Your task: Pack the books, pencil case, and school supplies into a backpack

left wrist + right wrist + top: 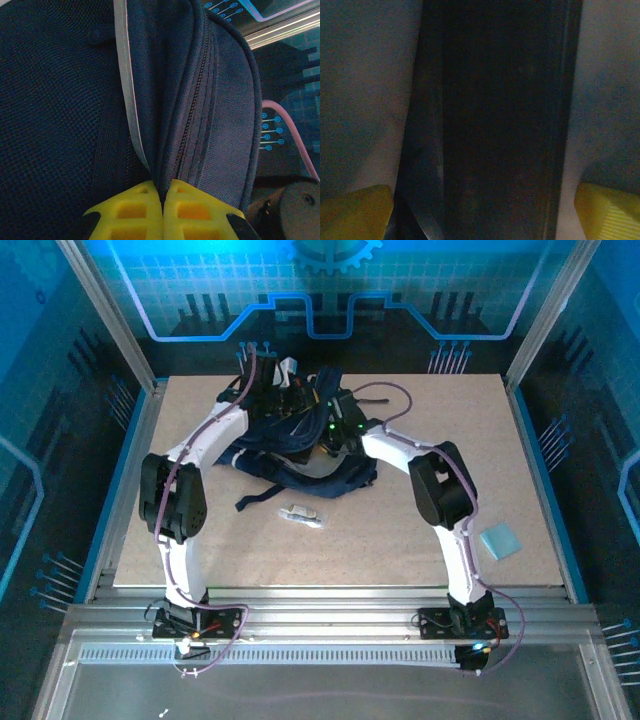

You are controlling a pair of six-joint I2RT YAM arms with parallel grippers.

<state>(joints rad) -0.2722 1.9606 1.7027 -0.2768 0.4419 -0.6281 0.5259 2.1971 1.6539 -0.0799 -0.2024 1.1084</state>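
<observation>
**Beige board, backpack part-packed**

Beige tabletop (pixel 420 540), blue-lit enclosure. Backpack (pixel 300 468) slumped at centre. Left gripper (pixel 162 200) clenched on a fold of its fabric beside the zip. Right gripper (pixel 480 215) spread wide in dark space, grasping nothing, probably inside the bag. School supplies (pixel 301 513) lie just before the backpack, unpacked. Books and pencil case are likely in. A pale blue square (pixel 497 540) lies apart at right.

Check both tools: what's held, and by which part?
Left tool pinches the backpack by the fabric fold beside its zipper; right tool is open, holding nothing.
</observation>
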